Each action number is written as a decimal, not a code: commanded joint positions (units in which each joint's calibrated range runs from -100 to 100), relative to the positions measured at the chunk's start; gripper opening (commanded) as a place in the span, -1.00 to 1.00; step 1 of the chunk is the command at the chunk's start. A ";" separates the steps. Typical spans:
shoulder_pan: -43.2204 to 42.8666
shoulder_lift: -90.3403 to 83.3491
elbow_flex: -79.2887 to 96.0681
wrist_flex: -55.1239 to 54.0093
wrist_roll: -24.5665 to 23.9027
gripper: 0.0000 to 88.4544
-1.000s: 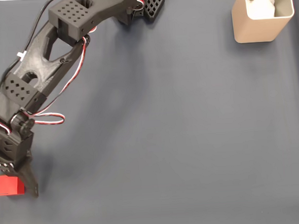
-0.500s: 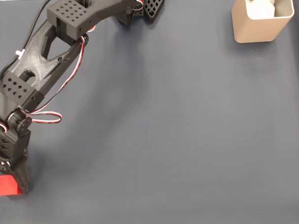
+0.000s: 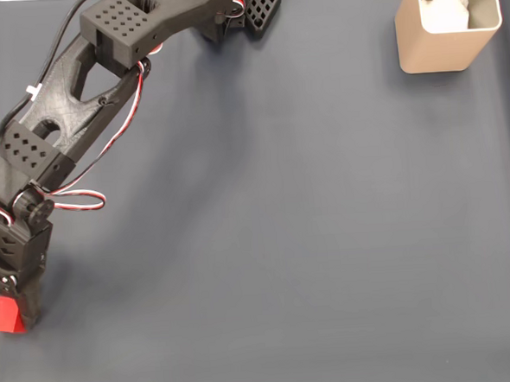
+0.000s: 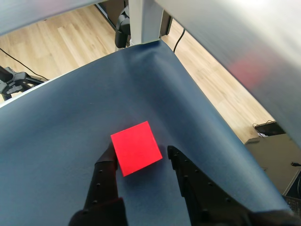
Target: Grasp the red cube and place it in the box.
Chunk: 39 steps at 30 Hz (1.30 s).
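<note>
In the fixed view the black arm [image 3: 77, 107] reaches from the top edge of the tabletop [image 3: 310, 239] down along its left side, with red, white and black wires looping beside it. Its end effector [image 3: 6, 301] is at the lower left corner of the dark blue-grey tabletop, over the red cube [image 3: 0, 316], which sits right at the left edge.

In the wrist view the end effector [image 4: 140, 154] has its two black fingers [image 4: 106, 172] spread on either side of the red cube [image 4: 136, 147]. The left finger touches the cube's lower left edge, while the right finger stands just beside its right corner. The cube lies flat on the cloth-covered tabletop [image 4: 70, 108].

The tan box [image 3: 446, 36] stands upright at the top right corner of the tabletop, well apart from the cube, with something white [image 3: 445, 8] inside it.
</note>
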 commanded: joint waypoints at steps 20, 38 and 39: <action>0.02 -5.81 1.60 -0.59 -0.78 -0.76; -1.62 -13.35 12.00 -1.90 -2.78 -0.37; -1.69 -13.44 12.00 -1.90 -2.78 -0.31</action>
